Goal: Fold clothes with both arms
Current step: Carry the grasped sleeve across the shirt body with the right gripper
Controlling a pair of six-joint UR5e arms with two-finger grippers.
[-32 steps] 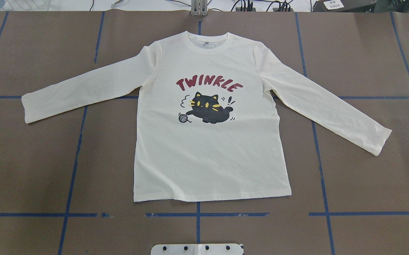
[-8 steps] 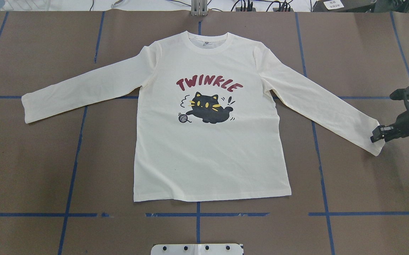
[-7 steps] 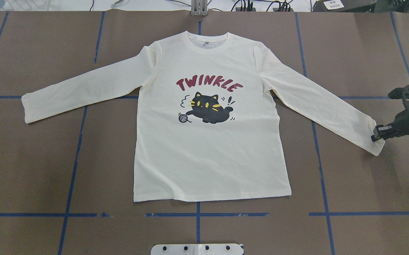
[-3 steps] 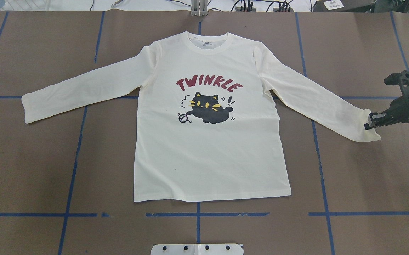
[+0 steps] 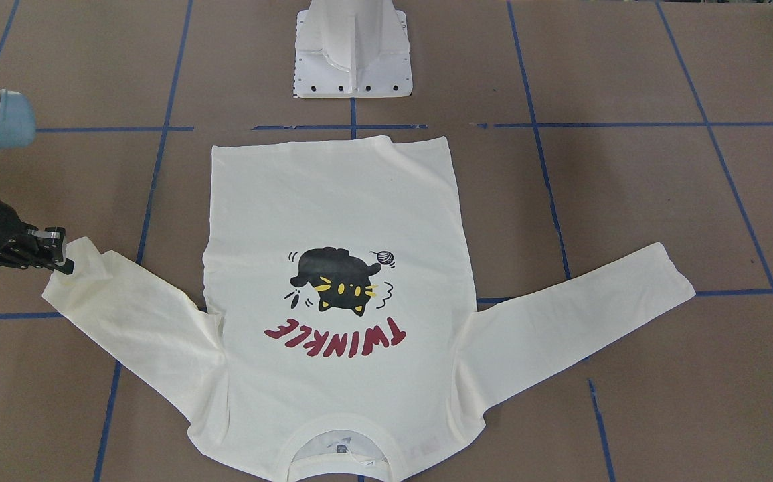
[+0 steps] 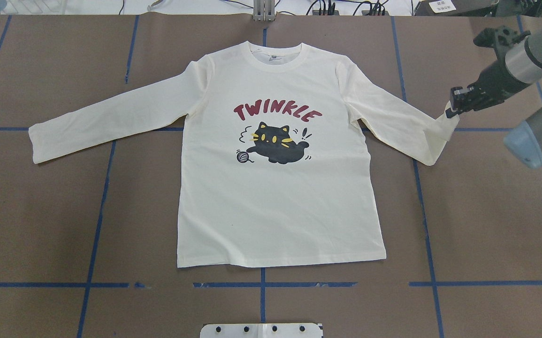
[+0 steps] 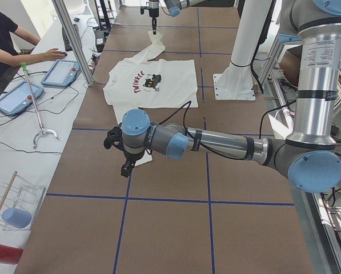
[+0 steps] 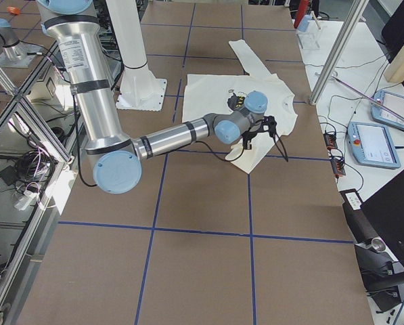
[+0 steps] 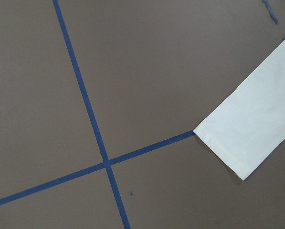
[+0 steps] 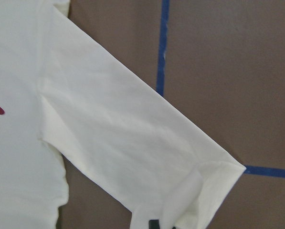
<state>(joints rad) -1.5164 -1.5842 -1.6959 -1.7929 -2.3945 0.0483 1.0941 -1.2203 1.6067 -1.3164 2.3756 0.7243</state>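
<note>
The cream T-shirt (image 6: 280,197) lies flat, print up, collar at the table's far side. My right gripper (image 6: 453,109) is shut on the right sleeve's cuff (image 6: 443,131) and holds it off the table, so the sleeve end bends upward. The front-facing view shows the same grip (image 5: 58,258), and the right wrist view shows the cuff (image 10: 204,191) folded over. The left sleeve (image 6: 111,117) lies stretched out flat, its cuff (image 9: 247,129) visible in the left wrist view. My left gripper (image 7: 127,167) hovers near that sleeve end; I cannot tell whether it is open.
Blue tape lines (image 6: 97,225) cross the brown table cover. The white pedestal base (image 5: 353,53) stands at the robot's side of the table. A person (image 7: 4,40) sits at a side bench with tablets (image 7: 61,71) and a hooked rod (image 7: 36,108).
The right gripper came in from the right and closed on the right cuff. It lifted the cuff and carried it toward the far side and the shirt body. The sleeve end now bends up.
</note>
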